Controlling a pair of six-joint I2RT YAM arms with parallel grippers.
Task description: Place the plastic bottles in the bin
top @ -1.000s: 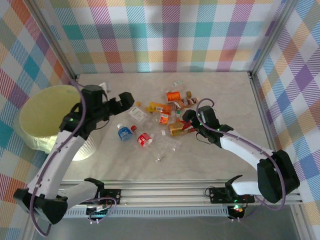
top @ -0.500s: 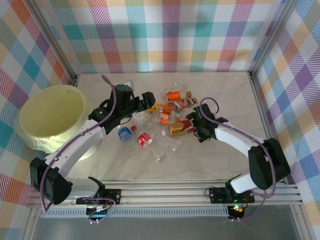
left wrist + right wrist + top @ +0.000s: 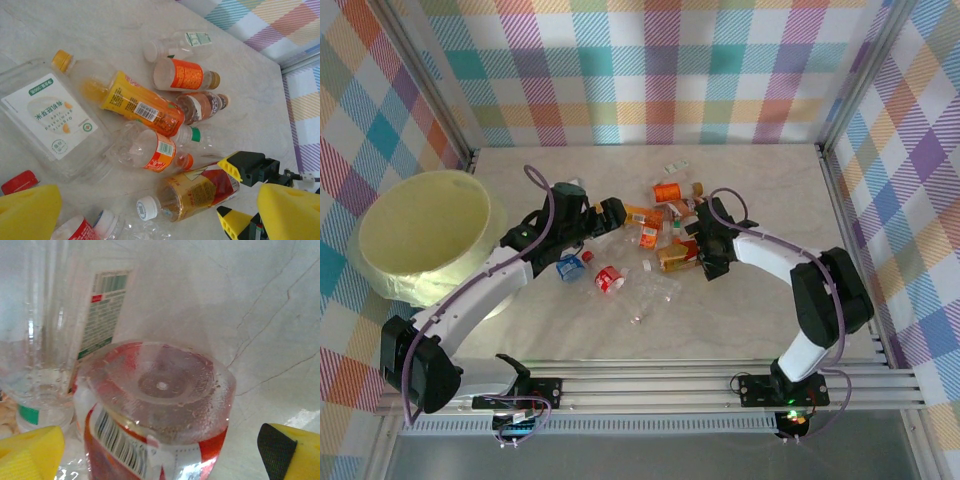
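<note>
The left arm runs from its base at the near left corner diagonally forward and to the right, bent at the elbow and held high. It ends in the left claw, whose jaws are spread wide; its yellow fingers sit at the lower corners of the left wrist view. The right arm rises from its base, folds sharply at the elbow and reaches left. The right claw also gapes wide, near the left claw but apart from it.
</note>
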